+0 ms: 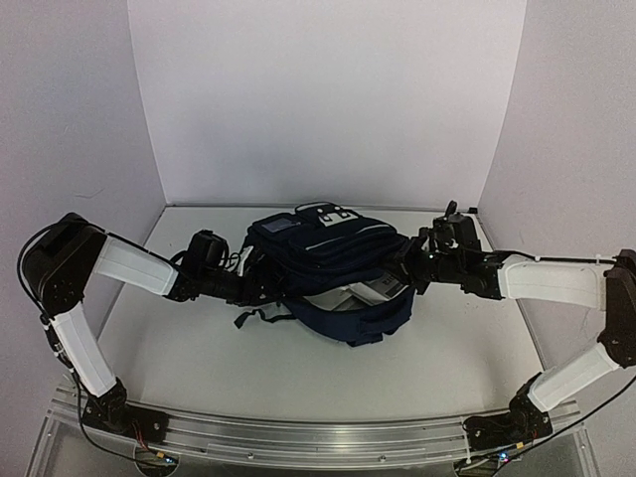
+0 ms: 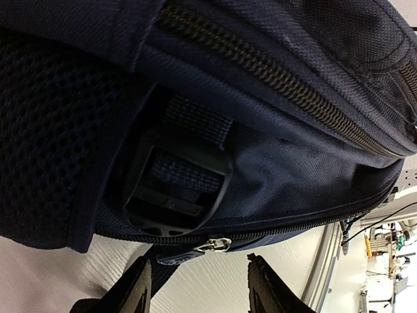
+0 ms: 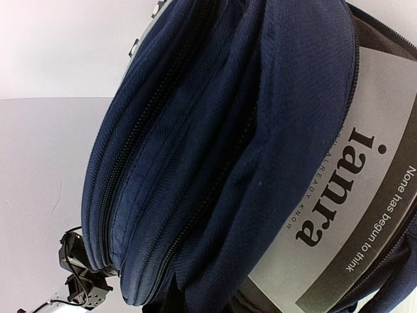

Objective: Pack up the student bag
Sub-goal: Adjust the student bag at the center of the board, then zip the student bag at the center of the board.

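A white table (image 1: 199, 368) fills the floor of a plain white booth, closed in by white walls (image 1: 328, 99) on the left, back and right; an aluminium rail (image 1: 298, 437) runs along its near edge and carries both arm bases.

From the left, the left pincer (image 2: 205, 290) reaches in low at the left end of the student bag (image 1: 318, 248); its fingers (image 2: 140, 290) stand apart with nothing between them, just below a metal zip pull (image 2: 218, 244) and a black plastic buckle (image 2: 176, 189) on a webbing strap.

The bag lies on its side in the middle of the table, towards the back wall, navy flap uppermost; its near compartment gapes open, and inside sits a grey-and-white printed cover (image 3: 365, 215) with large black lettering.

On the right, the right pincer (image 1: 415, 263) presses against the bag's right end; it is closed, though whether it pinches fabric I cannot tell.
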`<action>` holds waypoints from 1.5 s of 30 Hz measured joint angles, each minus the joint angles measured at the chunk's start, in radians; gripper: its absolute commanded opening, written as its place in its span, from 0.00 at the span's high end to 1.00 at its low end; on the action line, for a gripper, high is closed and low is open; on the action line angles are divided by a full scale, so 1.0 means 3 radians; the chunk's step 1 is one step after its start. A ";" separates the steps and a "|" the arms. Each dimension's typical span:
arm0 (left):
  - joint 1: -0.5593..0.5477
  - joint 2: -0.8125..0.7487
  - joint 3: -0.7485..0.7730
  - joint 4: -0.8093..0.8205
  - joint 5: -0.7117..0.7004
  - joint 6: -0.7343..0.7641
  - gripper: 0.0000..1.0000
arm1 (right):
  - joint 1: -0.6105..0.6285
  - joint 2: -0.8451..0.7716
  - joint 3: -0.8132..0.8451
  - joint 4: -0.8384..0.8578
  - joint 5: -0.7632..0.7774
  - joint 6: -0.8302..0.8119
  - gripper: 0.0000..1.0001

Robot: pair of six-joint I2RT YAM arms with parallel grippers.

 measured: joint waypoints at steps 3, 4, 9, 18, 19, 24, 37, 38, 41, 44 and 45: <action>-0.0019 0.0049 0.0050 0.0001 -0.0083 0.0056 0.58 | 0.0000 -0.0016 -0.0004 -0.0003 0.0000 -0.0009 1.00; -0.0021 0.0071 0.0067 0.0000 -0.0104 0.0066 0.59 | 0.0000 -0.0018 -0.0004 -0.0003 0.0000 -0.0013 1.00; -0.0076 0.0152 0.0119 -0.0051 -0.0209 0.0137 0.64 | 0.0000 -0.0030 -0.0020 -0.0006 -0.0001 -0.0026 1.00; -0.0168 0.0189 0.0184 -0.0085 -0.0320 0.0207 0.65 | 0.0000 -0.0039 -0.0039 -0.0005 -0.0007 -0.0036 1.00; -0.0179 0.0204 0.0208 -0.0094 -0.0338 0.0212 0.64 | 0.0000 -0.0043 -0.0044 -0.0006 -0.0008 -0.0036 1.00; -0.0266 0.0262 0.0324 -0.0225 -0.0533 0.0271 0.68 | -0.0001 -0.0072 -0.0050 -0.0005 -0.0006 -0.0036 1.00; -0.0424 0.0264 0.0401 -0.0368 -0.0882 0.0384 1.00 | 0.0000 -0.0112 -0.0087 -0.0005 -0.0004 -0.0036 1.00; -0.0424 0.0264 0.0401 -0.0368 -0.0876 0.0373 1.00 | 0.0000 -0.0117 -0.0090 -0.0005 -0.0004 -0.0036 1.00; -0.0426 0.0264 0.0401 -0.0367 -0.0842 0.0384 1.00 | 0.0000 -0.0131 -0.0102 -0.0005 0.0003 -0.0036 1.00; -0.0431 0.0259 0.0400 -0.0370 -0.0789 0.0381 1.00 | 0.0000 -0.0149 -0.0118 -0.0003 0.0018 -0.0036 1.00; -0.0434 0.0249 0.0400 -0.0379 -0.0770 0.0380 1.00 | 0.0000 -0.0155 -0.0125 -0.0003 0.0026 -0.0036 1.00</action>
